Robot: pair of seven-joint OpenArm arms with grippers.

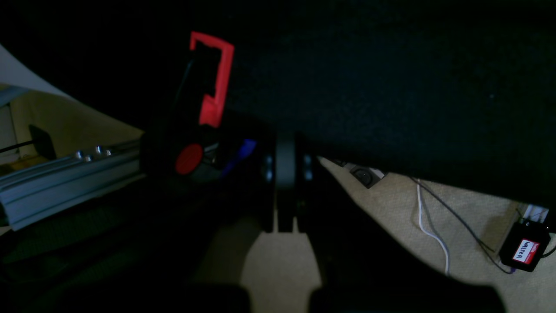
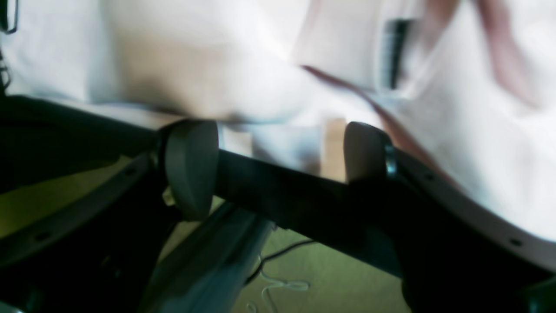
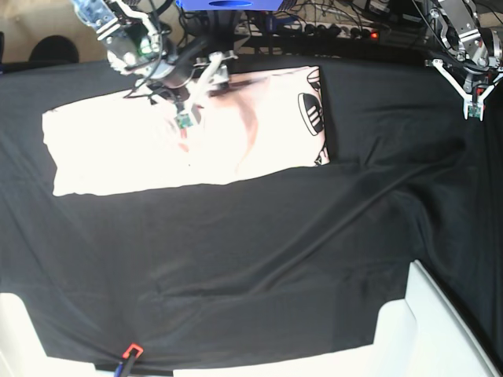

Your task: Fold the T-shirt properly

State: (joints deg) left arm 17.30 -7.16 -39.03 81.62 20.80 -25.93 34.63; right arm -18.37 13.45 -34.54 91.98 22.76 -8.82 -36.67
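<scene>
The pale pink T-shirt (image 3: pixel 157 149) lies flat on the black table cloth (image 3: pixel 259 251) at the back left, with black lettering (image 3: pixel 312 110) showing at its right edge. My right gripper (image 3: pixel 196 90) hovers over the shirt's far edge. In the right wrist view its fingers (image 2: pixel 191 169) stand apart and open with nothing between them, and the blurred shirt (image 2: pixel 195 74) fills the area beyond them. My left gripper (image 3: pixel 464 82) is at the back right, well away from the shirt. In the left wrist view it (image 1: pixel 284 174) is shut on nothing, beside the cloth's edge.
A red clamp (image 1: pixel 213 74) grips the table edge near the left gripper, and another (image 3: pixel 132 349) sits at the front edge. White panels (image 3: pixel 440 330) stand at the front corners. Cables and a black adapter (image 1: pixel 523 250) lie on the floor. The cloth has long wrinkles (image 3: pixel 354 212).
</scene>
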